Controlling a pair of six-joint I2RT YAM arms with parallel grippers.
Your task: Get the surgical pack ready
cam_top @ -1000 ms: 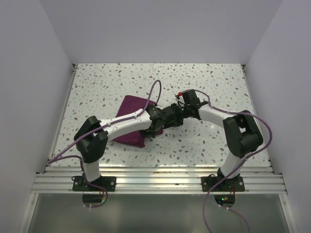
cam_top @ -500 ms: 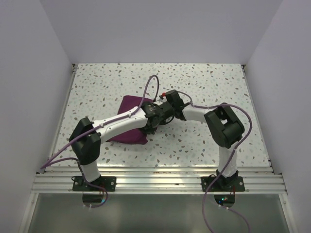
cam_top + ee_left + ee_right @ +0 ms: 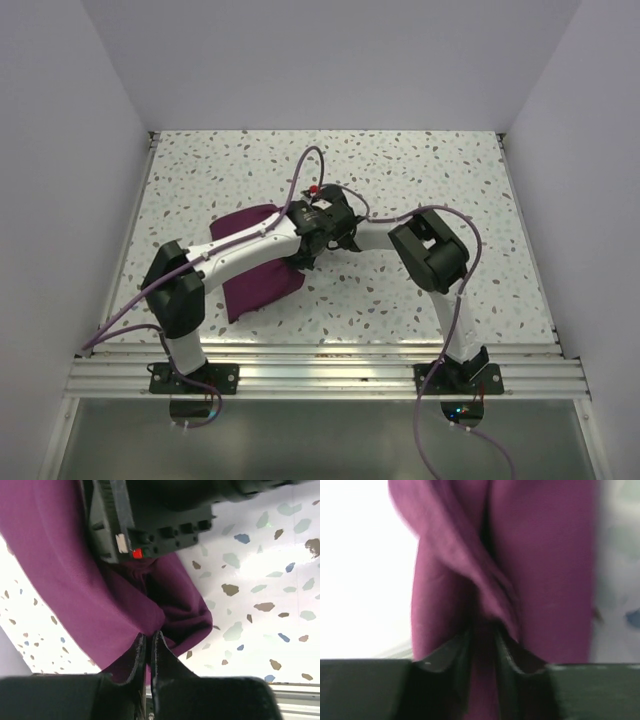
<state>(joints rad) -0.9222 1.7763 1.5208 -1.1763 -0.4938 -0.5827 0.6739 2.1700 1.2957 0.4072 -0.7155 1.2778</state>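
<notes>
The surgical pack [image 3: 250,285] is a dark purple wrapped bundle lying left of the table's middle, partly hidden under my left arm. At its right end my left gripper [image 3: 302,258] is shut on a fold of the purple cloth [image 3: 100,595], which shows pinched between the tips [image 3: 146,639]. My right gripper [image 3: 318,240] reaches in from the right and meets the same end; its black body [image 3: 155,525] fills the top of the left wrist view. A bunched fold of cloth [image 3: 490,590] sits between its narrowly parted fingers [image 3: 482,630]. The pack's contents are hidden.
The speckled tabletop [image 3: 430,180] lies around the bundle, white walls on three sides. A metal rail [image 3: 320,370] runs along the near edge. Purple cables [image 3: 300,170] loop over both arms above the bundle.
The right gripper has moved left. The bundle has slid left and turned, its near end now swung toward the front. The right arm has stretched further across.
</notes>
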